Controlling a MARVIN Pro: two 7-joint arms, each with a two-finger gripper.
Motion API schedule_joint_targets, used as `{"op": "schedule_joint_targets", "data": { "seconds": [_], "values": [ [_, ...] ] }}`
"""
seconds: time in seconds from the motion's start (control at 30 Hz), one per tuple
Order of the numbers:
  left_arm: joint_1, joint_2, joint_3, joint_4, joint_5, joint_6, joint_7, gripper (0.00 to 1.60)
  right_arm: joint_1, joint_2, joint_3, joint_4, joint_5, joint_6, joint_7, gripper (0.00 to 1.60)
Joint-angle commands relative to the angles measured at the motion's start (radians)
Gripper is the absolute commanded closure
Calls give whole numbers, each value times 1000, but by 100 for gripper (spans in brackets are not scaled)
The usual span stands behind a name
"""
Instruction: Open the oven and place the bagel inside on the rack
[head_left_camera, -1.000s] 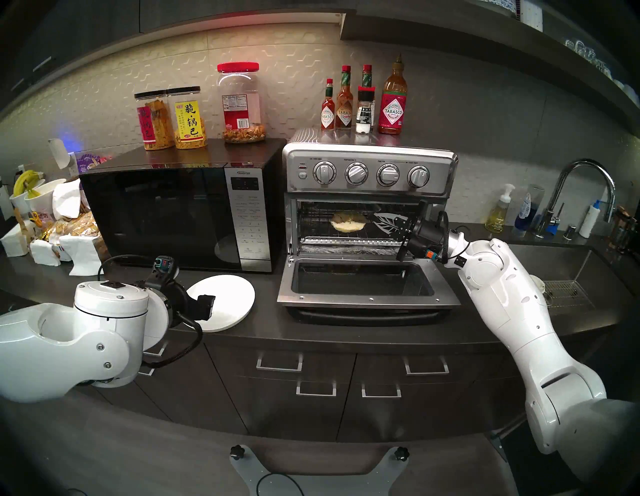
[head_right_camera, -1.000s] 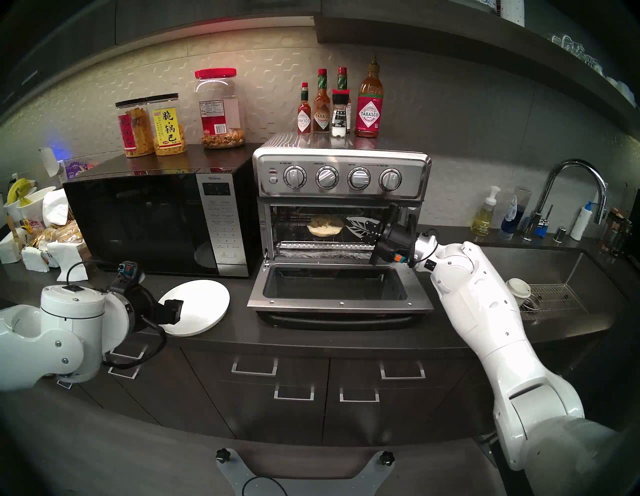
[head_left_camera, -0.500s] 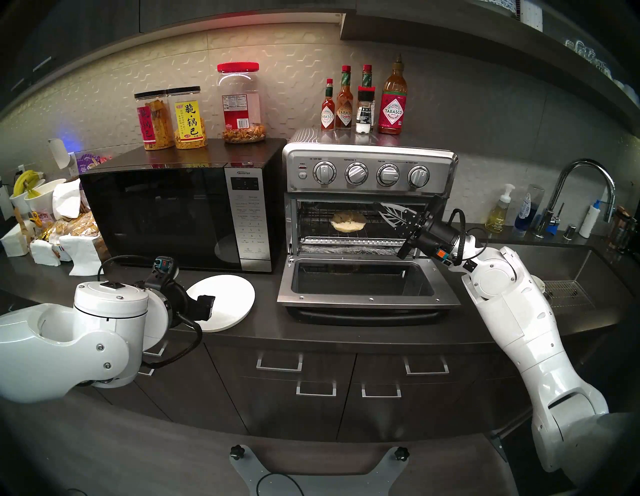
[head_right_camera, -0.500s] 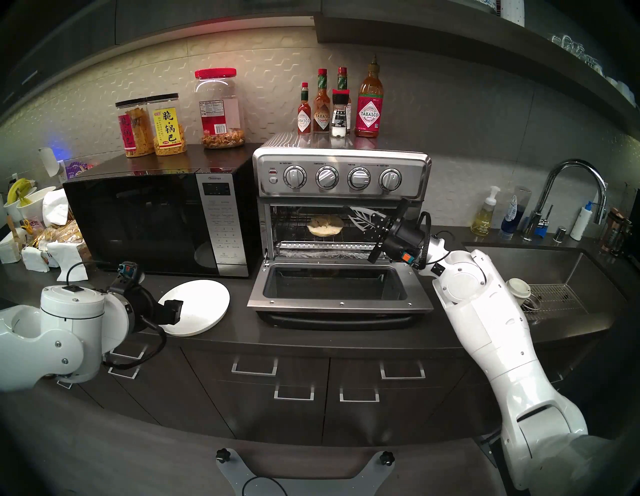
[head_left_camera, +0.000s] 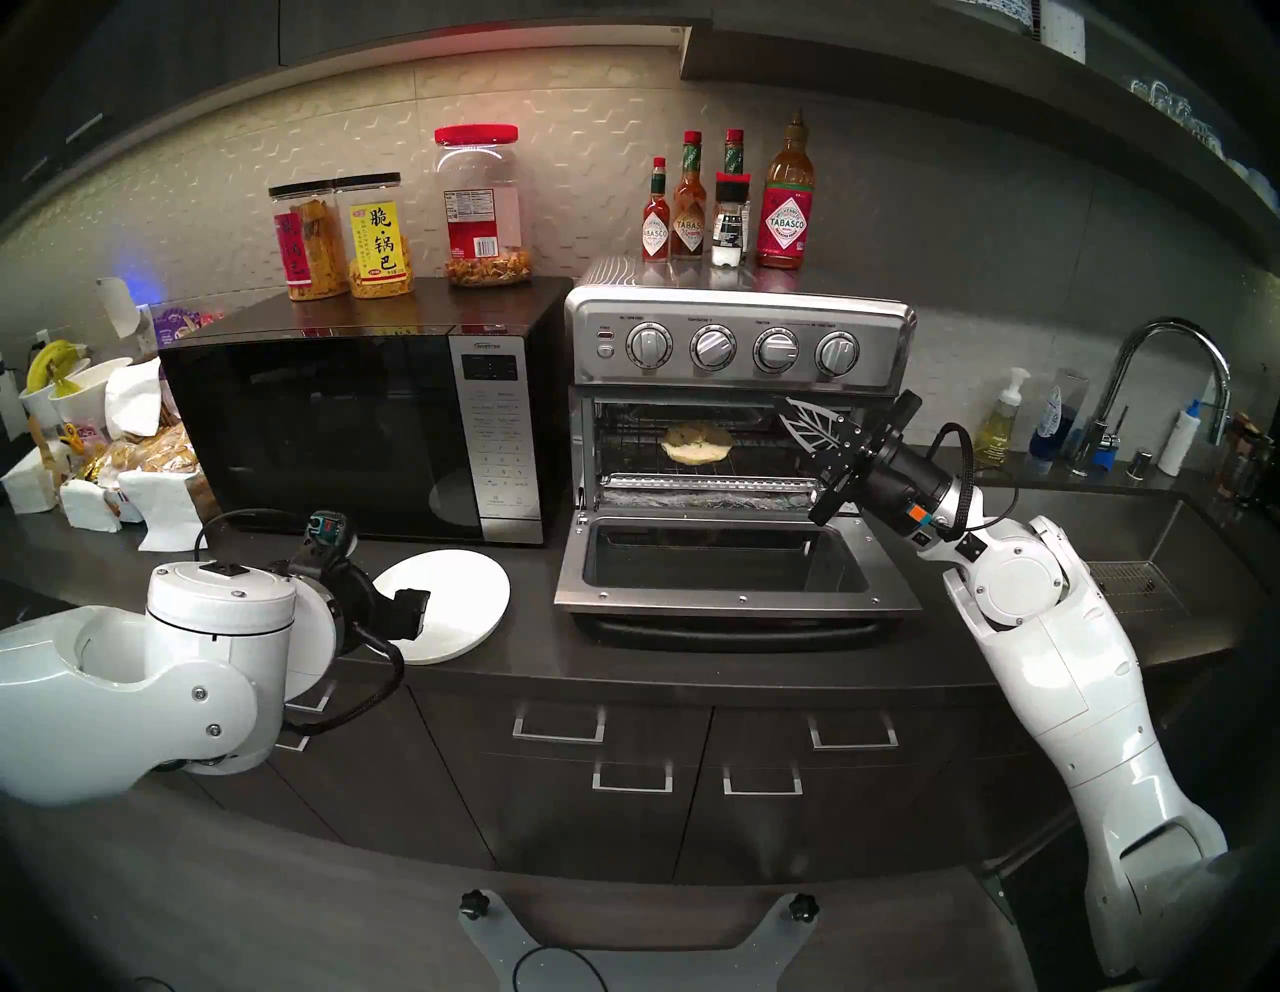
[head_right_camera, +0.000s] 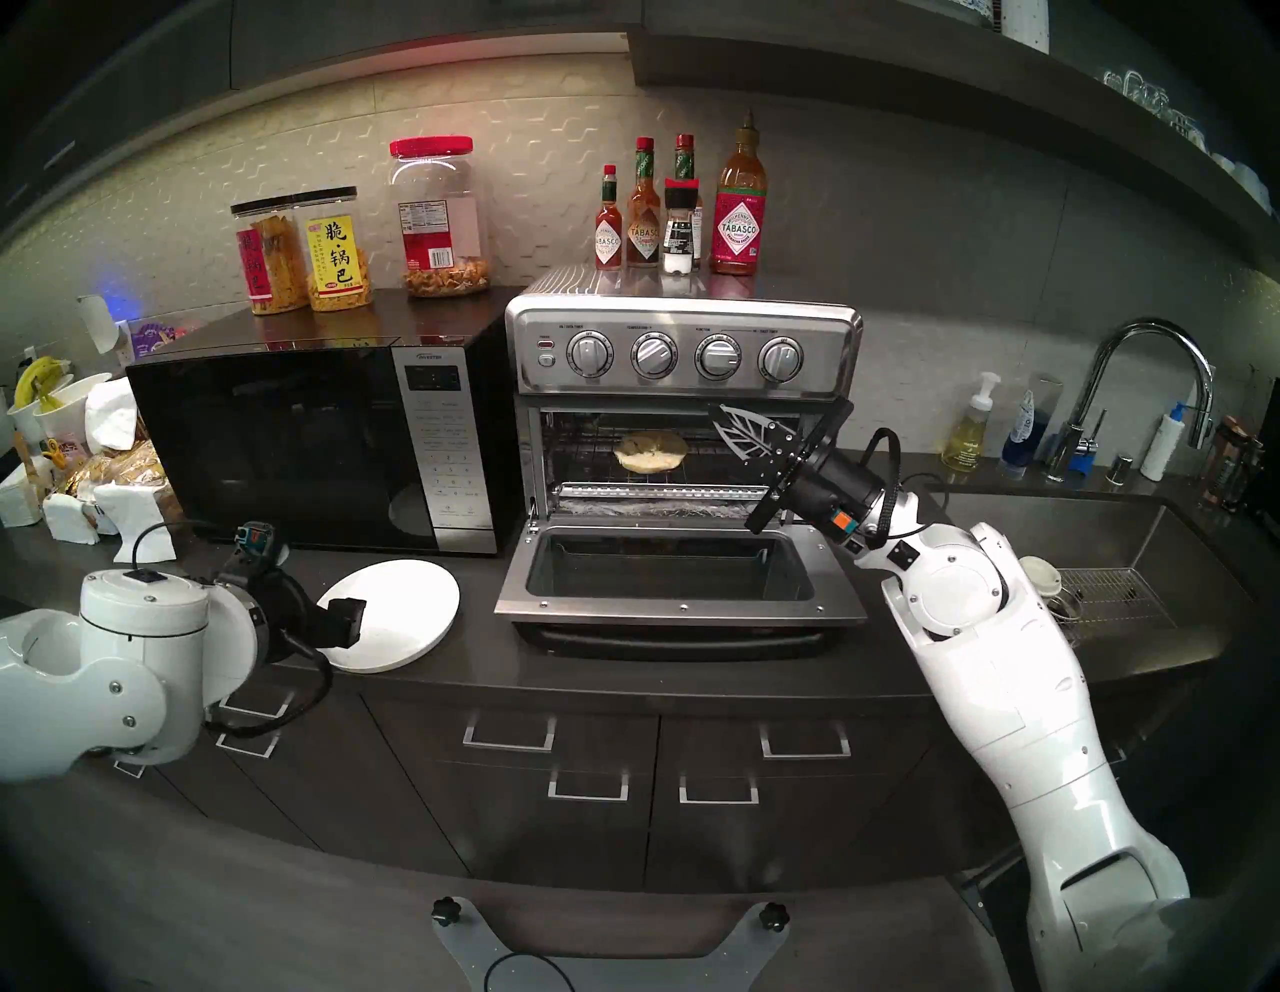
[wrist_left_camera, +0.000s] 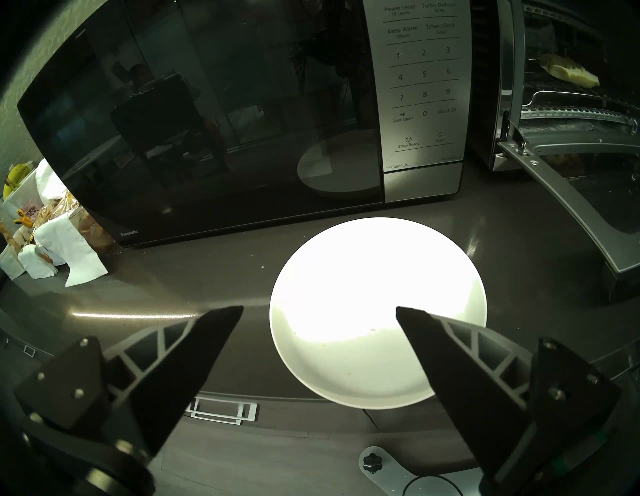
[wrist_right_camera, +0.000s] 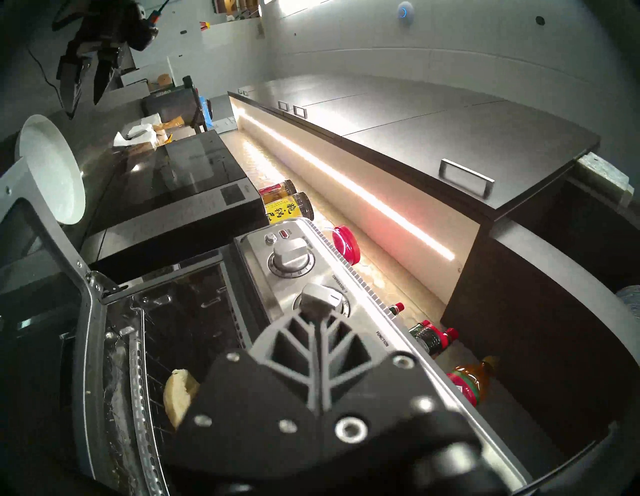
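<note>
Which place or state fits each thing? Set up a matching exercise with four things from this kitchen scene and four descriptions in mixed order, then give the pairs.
Things:
1. bagel
2. plate
3. oven door
4. right gripper

Descriptions:
A. dropped open, lying flat
B. shut and holding nothing, at the oven's mouth
C. lying on the wire rack
D. bare, on the counter before the microwave

Pairs: 1-C, 2-D, 3-A, 4-B

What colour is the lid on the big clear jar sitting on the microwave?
Red. The jar's lid shows best in the head view.
</note>
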Motion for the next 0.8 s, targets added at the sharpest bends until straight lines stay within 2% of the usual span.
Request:
{"op": "schedule_joint_targets", "data": {
  "seconds": [0.0,0.17,0.23,0.43,0.53,0.6,0.63,0.77],
  "values": [
    [-1,-1,-21,-8,4,-1,-1,0,-122,55,40,-117,90,47,-1,160],
    [1,-1,-23,-8,4,0,-1,0,-188,86,66,-148,135,64,-7,160],
    [1,-1,-23,-8,4,0,-1,0,-193,89,67,-146,144,65,-9,160],
    [4,-1,-26,-8,4,0,-2,0,-291,116,97,-175,185,69,-17,160],
    [6,-1,-28,-8,4,0,-2,0,-341,121,117,-202,196,65,-26,160],
    [6,-1,-28,-8,4,0,-2,0,-338,123,114,-203,197,62,-25,160],
    [7,-1,-29,-8,4,0,-3,0,-381,125,134,-229,196,55,-35,160],
    [9,-1,-32,-8,4,0,-3,0,-413,126,156,-247,195,41,-47,160]
  ]
}}
